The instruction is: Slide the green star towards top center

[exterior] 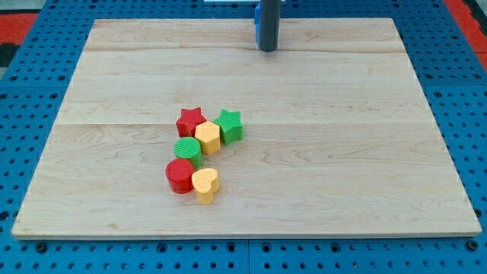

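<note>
Tool: my tip, a bare rod with no jaws, holding nothing, near the tabletop's top centre.
Green star: mid-tabletop, seemingly touching yellow block, well apart from my tip.
Risk: an approach from the top would push the star away from the goal; neighbours may drag along.

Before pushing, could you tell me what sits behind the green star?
Behind the green star only bare board shows up to my tip; nothing looks hidden.

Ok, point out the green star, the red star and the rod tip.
green star (230, 125), camera view, on its top face.
red star (190, 120), camera view, on its top face.
my tip (267, 49), camera view, at the rod's lower end.
</note>
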Controlling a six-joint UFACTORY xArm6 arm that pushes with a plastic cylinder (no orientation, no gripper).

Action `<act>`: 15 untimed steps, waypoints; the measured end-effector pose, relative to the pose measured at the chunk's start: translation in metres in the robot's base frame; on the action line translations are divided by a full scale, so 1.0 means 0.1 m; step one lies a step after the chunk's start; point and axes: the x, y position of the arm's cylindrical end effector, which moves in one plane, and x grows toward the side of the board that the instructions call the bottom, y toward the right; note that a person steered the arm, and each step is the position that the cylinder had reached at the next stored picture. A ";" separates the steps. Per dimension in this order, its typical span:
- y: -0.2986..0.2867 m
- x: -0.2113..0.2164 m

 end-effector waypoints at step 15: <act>-0.17 0.98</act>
